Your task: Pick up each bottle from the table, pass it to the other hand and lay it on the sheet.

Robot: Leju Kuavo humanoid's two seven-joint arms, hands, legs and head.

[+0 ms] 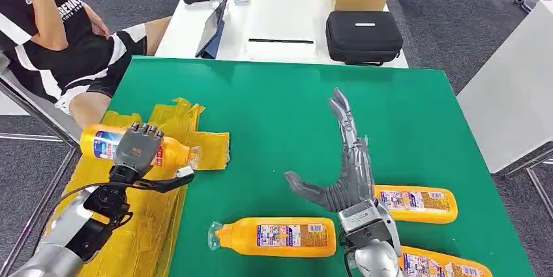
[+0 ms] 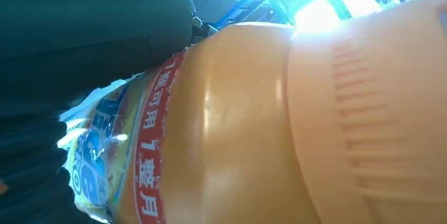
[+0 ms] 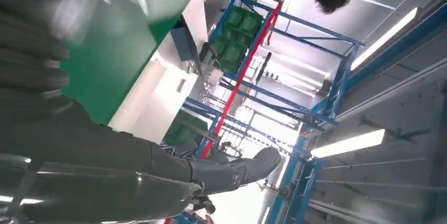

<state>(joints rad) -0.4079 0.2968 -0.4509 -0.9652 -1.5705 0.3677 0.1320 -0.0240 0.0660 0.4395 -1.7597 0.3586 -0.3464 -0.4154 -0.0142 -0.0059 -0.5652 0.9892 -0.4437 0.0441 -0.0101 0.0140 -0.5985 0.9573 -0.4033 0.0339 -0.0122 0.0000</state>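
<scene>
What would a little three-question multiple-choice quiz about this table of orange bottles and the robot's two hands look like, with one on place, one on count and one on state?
1. Where is the bottle that the left hand holds?
A. over the yellow sheet
B. on the white table
C. on the floor

2. How many orange bottles lie on the green table apart from the held one?
A. one
B. three
C. five

3. How is the right hand?
A. closed round a bottle
B. open, fingers spread, holding nothing
C. pressing on the black case

Answers:
1 A: the left hand grips the bottle above the yellow sheet.
2 B: one bottle in front, one by the right wrist, one at the picture's lower edge, all on the green table.
3 B: the right hand has its fingers apart over the green surface.
</scene>
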